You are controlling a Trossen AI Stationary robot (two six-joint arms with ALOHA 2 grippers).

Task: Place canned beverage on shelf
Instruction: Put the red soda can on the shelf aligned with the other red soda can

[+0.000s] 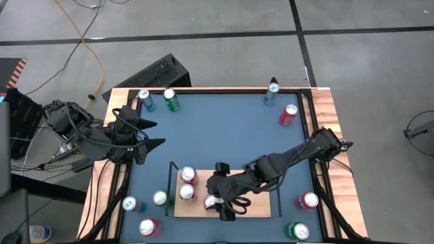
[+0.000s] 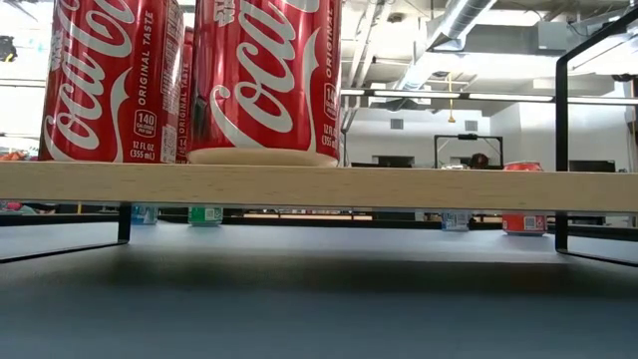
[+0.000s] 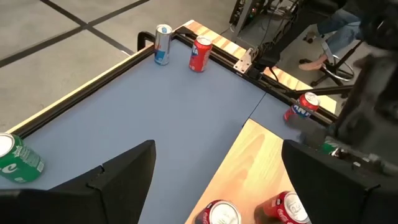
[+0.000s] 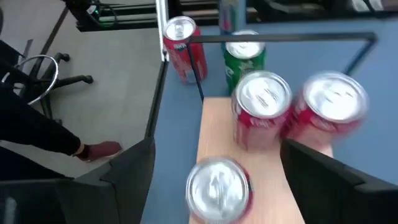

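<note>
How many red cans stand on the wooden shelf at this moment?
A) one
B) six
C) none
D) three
D: the high view shows three red cans on the shelf, all at its left end, the third beneath the right hand.

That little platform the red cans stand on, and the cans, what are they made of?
The shelf looks like pale wood with a matte finish: grain shows on its top and front edge. Its end rails look like thin black metal, smooth and dark. The red cans appear to be thin metal, probably aluminium, with glossy printed sides and bare silvery tops.
</note>
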